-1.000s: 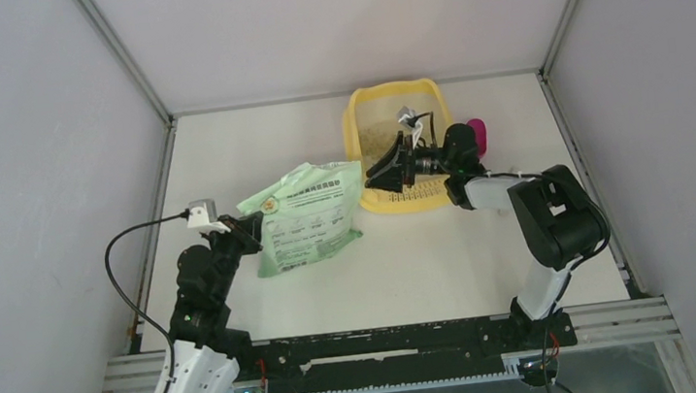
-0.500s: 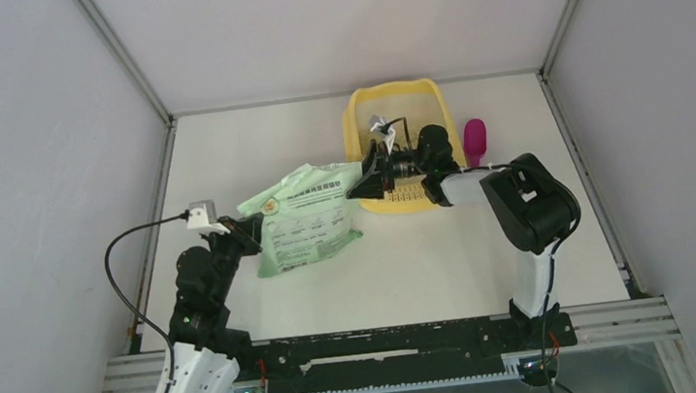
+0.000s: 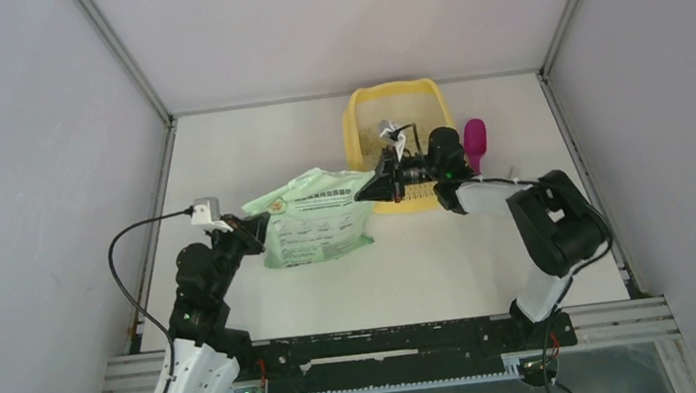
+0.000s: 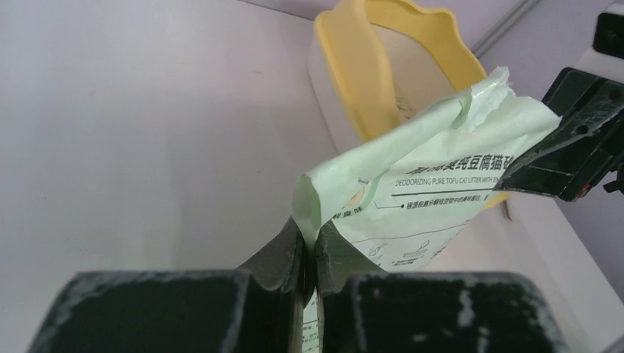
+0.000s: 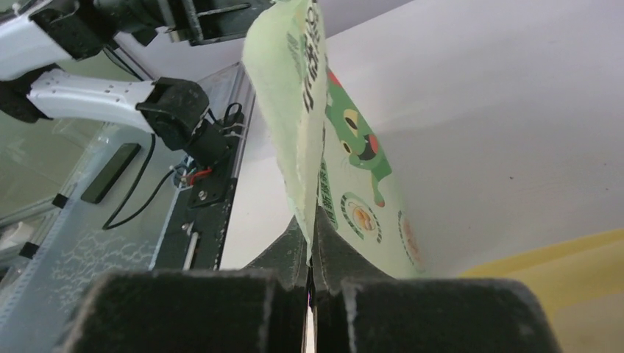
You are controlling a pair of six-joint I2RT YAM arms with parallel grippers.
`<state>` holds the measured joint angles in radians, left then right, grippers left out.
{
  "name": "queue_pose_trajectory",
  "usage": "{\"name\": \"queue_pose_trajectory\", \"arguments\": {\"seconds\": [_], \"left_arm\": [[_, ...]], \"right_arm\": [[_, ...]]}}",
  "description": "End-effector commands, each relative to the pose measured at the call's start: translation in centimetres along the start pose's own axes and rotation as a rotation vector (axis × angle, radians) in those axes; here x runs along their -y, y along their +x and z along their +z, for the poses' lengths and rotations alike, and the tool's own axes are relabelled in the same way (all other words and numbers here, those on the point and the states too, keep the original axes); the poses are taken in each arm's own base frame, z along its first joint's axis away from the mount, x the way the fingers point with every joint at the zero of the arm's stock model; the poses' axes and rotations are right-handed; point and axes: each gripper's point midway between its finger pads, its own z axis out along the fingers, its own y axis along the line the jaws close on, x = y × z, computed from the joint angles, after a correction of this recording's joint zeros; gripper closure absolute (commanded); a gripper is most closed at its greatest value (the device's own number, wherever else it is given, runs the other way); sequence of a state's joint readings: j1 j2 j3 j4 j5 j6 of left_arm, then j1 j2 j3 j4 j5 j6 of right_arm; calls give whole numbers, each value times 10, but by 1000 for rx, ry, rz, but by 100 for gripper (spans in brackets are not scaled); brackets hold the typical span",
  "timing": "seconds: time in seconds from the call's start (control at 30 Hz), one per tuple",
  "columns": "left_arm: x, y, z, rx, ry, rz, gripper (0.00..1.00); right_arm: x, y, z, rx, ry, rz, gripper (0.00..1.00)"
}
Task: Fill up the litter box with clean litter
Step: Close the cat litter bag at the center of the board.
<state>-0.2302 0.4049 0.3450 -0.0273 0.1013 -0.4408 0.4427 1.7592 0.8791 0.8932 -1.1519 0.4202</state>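
At the left gripper (image 4: 305, 243), jaws clenched on one end seam of the light green bag (image 4: 412, 191); at the right gripper (image 5: 310, 228), jaws pinched shut on the opposite end of the same bag. From above, bag (image 3: 322, 221) held stretched between left gripper (image 3: 252, 228) and right gripper (image 3: 369, 186), near the middle of the worktop. Long axis of the bag roughly parallel to the near edge, with the right-hand end angled slightly toward the far edge and pointing at the litter box (image 3: 353, 132). Contact between the bag's underside and the worktop: cannot be told. Ragged film visible at the right-held end in the left wrist view; open or sealed not confirmable. Litter box set against the far edge, right of centre, long axis running near to far, slotted ledge at the near end, near-left corner just beside the right gripper. Clean litter (image 3: 370, 143) visible as a thin speckled layer inside the box. Magenta scoop (image 3: 475, 141) just beside the box on its right. Judged progress: partial fill only. Left to do: raise the bag over the rim, tip the mouth down, pour.
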Motion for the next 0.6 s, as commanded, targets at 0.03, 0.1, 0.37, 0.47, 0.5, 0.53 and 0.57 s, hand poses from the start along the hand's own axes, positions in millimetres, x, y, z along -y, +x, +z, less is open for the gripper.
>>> {"name": "queue_pose_trajectory", "arguments": {"seconds": [0.03, 0.1, 0.37, 0.47, 0.5, 0.53, 0.57], "left_arm": [[63, -58, -3, 119, 257, -25, 91], [71, -55, -4, 107, 307, -44, 91], [56, -34, 4, 107, 275, -98, 90], [54, -30, 14, 99, 275, -101, 90], [54, -30, 17, 97, 276, -100, 90], [54, -31, 18, 104, 280, -97, 90], [53, -32, 19, 113, 281, -95, 90]], "right_arm": [[-37, -39, -23, 9, 46, -206, 100], [-45, -35, -26, -18, 46, -206, 100], [-39, 5, -37, -50, 46, -114, 100], [-32, 1, -37, -24, 32, -116, 100], [-31, -1, -36, -14, 28, -125, 100], [-30, -3, -35, -7, 20, -131, 88], [-30, -2, -35, -5, 15, -130, 74]]}}
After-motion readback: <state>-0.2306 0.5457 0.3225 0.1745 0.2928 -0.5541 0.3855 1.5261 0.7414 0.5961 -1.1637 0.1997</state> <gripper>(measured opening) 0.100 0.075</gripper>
